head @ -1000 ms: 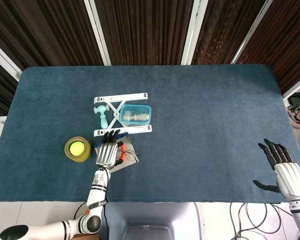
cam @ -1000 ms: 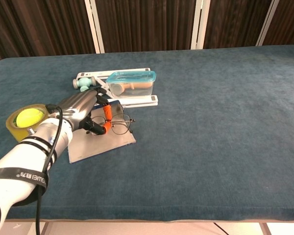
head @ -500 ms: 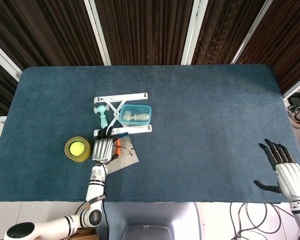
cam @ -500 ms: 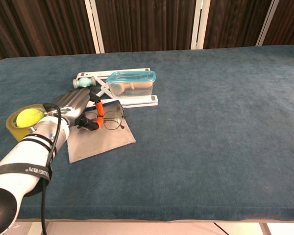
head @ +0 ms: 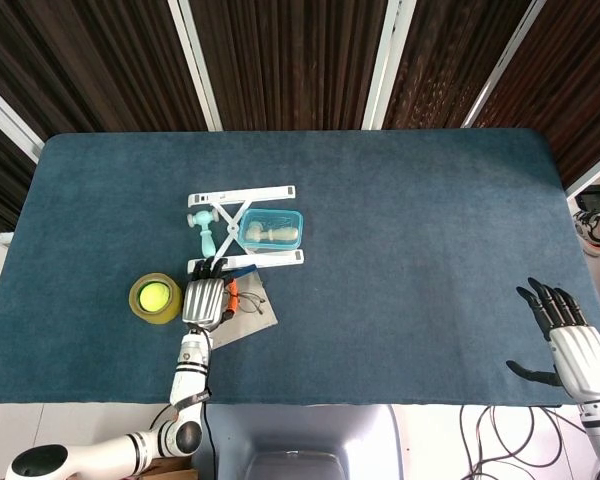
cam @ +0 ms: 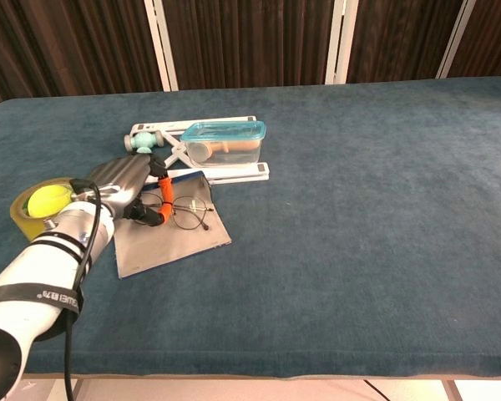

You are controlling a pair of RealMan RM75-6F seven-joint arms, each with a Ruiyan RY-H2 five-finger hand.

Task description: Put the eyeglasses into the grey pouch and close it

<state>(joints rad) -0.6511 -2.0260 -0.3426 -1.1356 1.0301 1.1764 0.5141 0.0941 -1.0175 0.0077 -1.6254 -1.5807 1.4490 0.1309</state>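
Chest view: the left robot hand [cam: 125,185] pinches the eyeglasses [cam: 184,210] by their thin wire frame over the grey pouch [cam: 169,238] on the bench [cam: 359,209].
From overhead the lenses are hard to make out; the right robot hand [head: 570,340] hangs spread and empty, cut off at the edge. The eyeglasses sit nearer the pouch than half a second ago.

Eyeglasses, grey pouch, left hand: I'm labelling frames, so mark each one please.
eyeglasses [cam: 186,212], chest view, on a lens.
grey pouch [cam: 177,241], chest view, on its bare flat fabric.
left hand [cam: 123,181], chest view, on its back.
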